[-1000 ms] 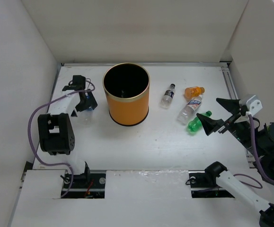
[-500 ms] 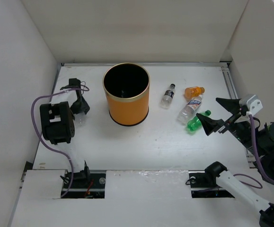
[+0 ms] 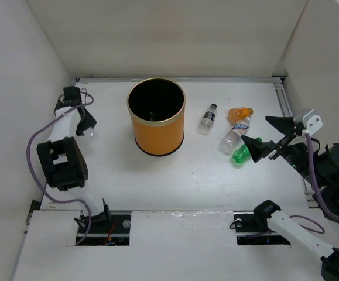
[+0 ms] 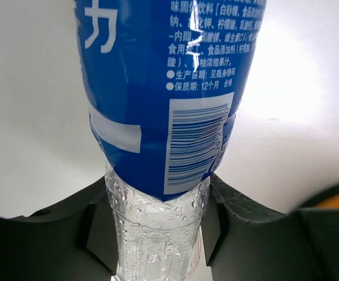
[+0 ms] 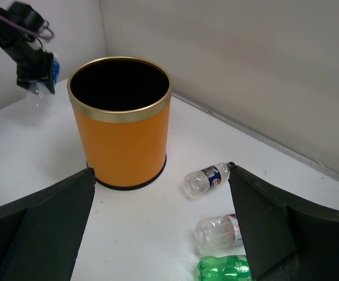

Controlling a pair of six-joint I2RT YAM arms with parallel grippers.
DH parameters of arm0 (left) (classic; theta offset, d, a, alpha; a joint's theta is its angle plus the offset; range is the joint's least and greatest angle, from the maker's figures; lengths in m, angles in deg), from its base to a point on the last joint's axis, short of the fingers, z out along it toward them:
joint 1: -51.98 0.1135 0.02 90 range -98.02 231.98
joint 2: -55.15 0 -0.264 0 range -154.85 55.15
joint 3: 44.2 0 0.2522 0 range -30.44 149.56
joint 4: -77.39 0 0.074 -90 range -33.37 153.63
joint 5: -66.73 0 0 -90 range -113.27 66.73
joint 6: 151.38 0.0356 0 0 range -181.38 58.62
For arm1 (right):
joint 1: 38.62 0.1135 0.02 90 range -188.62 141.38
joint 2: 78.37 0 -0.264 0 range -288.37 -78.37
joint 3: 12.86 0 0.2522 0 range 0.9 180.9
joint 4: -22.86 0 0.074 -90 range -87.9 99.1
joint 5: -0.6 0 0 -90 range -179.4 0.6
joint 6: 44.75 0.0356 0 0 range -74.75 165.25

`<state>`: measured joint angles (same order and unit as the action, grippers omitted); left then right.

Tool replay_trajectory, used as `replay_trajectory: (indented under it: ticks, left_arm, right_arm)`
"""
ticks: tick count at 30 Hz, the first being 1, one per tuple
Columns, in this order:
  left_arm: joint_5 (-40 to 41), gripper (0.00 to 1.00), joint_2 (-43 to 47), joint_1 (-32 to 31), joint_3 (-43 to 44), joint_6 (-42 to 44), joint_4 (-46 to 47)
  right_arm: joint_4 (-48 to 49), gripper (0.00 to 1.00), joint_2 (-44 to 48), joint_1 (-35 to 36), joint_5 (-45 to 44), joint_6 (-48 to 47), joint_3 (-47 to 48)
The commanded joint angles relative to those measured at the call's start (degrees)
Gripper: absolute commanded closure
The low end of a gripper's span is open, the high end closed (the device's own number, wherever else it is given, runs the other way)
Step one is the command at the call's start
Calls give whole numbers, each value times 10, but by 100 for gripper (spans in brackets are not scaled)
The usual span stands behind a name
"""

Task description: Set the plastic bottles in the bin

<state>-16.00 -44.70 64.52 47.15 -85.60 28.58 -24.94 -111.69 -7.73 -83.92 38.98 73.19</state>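
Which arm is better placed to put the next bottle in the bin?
Left. The left gripper is shut on the blue-label bottle beside the bin; the right gripper is open and empty near the green bottle.

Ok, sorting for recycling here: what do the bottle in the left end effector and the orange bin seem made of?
Blue-label bottle: thin clear plastic, see-through below the label with glossy highlights; the label looks like printed film. Bin: smooth orange wall, shiny gold rim, black inside; probably painted metal, possibly hard plastic.
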Motion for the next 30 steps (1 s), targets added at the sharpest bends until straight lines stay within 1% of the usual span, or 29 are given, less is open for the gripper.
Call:
replay_trajectory:
  ticks: [1, 2, 3, 5, 6, 7, 9, 10, 12, 13, 14, 16, 17, 19, 20, 21, 22, 23, 26, 27, 30]
  left_arm:
    - [-41, 100, 90, -25, 70, 24, -14]
    - [-41, 100, 96, -34, 84, 24, -26]
    - [-18, 100, 111, -50, 110, 16, -46]
    - [1, 100, 130, -56, 135, 10, -56]
    - [-4, 100, 143, -56, 149, 5, -56]
    - [-26, 100, 166, -56, 162, 5, -56]
    - [-61, 100, 185, -63, 189, 23, -56]
    - [-79, 100, 198, -74, 225, 30, -50]
    - [-100, 100, 209, -91, 263, 44, -50]
    - [-112, 100, 209, -100, 297, 45, -50]
    - [-137, 100, 214, -119, 313, 50, -45]
    - [-179, 100, 208, -134, 339, 56, -45]
    - [-222, 100, 203, -144, 353, 56, -38]
    - [-282, 100, 203, -149, 353, 56, -21]
    - [-313, 100, 203, -149, 335, 56, -7]
    - [-357, 100, 211, -161, 322, 56, 31]
    - [-370, 100, 217, -170, 308, 56, 54]
    - [-386, 100, 229, -192, 278, 56, 104]
    - [-386, 99, 235, -228, 239, 61, 168]
    - [-386, 97, 217, -246, 232, 56, 181]
    - [-366, 97, 182, -269, 219, 50, 212]
  right_arm:
    - [6, 0, -14, 7, -40, -6, 30]
    - [6, 0, -20, 7, -47, -6, 30]
    - [6, 0, -20, 7, -52, -6, 30]
    - [6, 0, -20, 7, -57, -6, 30]
    - [6, 0, -20, 7, -57, -1, 30]
    - [19, 0, -20, 7, -57, -1, 24]
    - [24, 0, -20, 7, -57, 5, 17]
    - [24, 0, -20, 7, -57, 5, 12]
    - [24, 0, -20, 7, -65, 5, 12]
    - [19, 0, -25, 7, -71, 5, 17]
    - [19, 0, -25, 7, -71, 5, 17]
    - [13, 0, -25, 7, -77, 5, 23]
    - [6, 0, -25, 7, -82, 5, 28]
    - [6, 0, -25, 7, -88, 5, 35]
    - [0, 0, -25, 7, -88, 5, 35]
    - [0, 0, -25, 7, -95, 5, 35]
    - [0, 0, -25, 7, -95, 5, 35]
    - [-6, 0, -25, 7, -101, 10, 40]
    - [-6, 0, -25, 7, -107, 10, 40]
    - [-6, 0, -25, 7, -107, 16, 33]
    - [0, 0, -31, 7, -112, 22, 33]
